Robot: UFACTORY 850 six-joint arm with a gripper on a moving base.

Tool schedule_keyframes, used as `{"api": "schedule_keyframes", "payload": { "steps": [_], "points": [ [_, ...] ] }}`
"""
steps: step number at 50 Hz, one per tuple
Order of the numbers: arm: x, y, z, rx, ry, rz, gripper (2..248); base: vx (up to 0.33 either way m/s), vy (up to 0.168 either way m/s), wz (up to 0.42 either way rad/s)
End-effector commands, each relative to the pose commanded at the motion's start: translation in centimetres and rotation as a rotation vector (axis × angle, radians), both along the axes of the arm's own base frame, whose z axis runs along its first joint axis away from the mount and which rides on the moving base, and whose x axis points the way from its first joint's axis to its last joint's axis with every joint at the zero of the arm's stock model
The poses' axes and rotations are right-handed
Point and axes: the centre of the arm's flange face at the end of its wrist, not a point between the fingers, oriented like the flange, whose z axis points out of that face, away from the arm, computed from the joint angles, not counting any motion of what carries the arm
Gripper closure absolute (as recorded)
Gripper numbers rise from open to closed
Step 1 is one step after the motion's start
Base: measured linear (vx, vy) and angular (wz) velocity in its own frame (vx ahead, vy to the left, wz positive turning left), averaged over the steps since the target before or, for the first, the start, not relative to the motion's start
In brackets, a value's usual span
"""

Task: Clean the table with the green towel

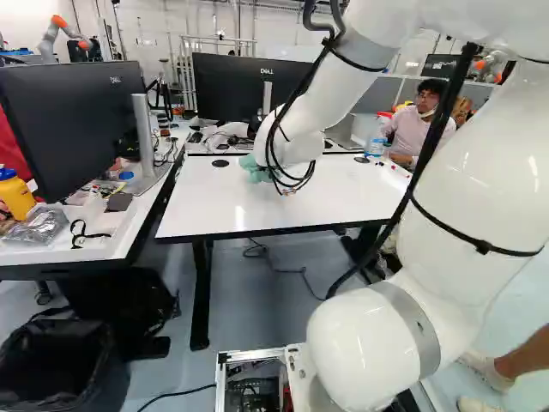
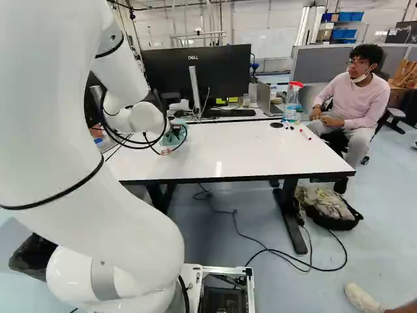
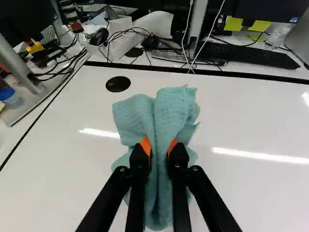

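In the left base view my gripper [image 1: 264,167] is mostly hidden behind the arm's wrist, over the far left part of the white table [image 1: 300,206]. Bunched green towel [image 1: 250,163] shows beside the wrist. Seen from the wrist, the gripper [image 3: 158,150] is shut on the towel [image 3: 176,108], whose folds are pinched between both orange pads and spread out ahead of and below the fingers. The towel is held up above the table top, near a round black cable cap [image 3: 118,84].
A spray bottle [image 2: 292,102] and markers [image 2: 305,134] are at the table's far right. Monitors [image 2: 195,72] and a keyboard [image 3: 248,54] stand beyond the far edge. A side desk [image 1: 94,240] adjoins at left. Another robot [image 1: 64,34] is far back. A person sits beside the table's right end.
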Motion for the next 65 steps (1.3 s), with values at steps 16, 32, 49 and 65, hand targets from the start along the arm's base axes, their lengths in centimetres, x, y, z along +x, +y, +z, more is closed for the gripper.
{"api": "schedule_keyframes", "payload": {
  "steps": [16, 32, 49, 65],
  "points": [
    [0.6, 0.1, -1.7, -0.005, 0.025, 0.0, 195, 0.0, 0.0, 0.0],
    [1.1, 0.2, -3.4, -0.012, 0.063, 0.0, 195, 0.0, 0.0, 0.0],
    [1.2, 0.2, -3.9, -0.014, 0.072, 0.0, 195, 0.0, 0.0, 0.0],
    [1.1, 0.2, -4.0, -0.018, 0.095, 0.0, 195, 0.0, 0.0, 0.0]
  ]
}}
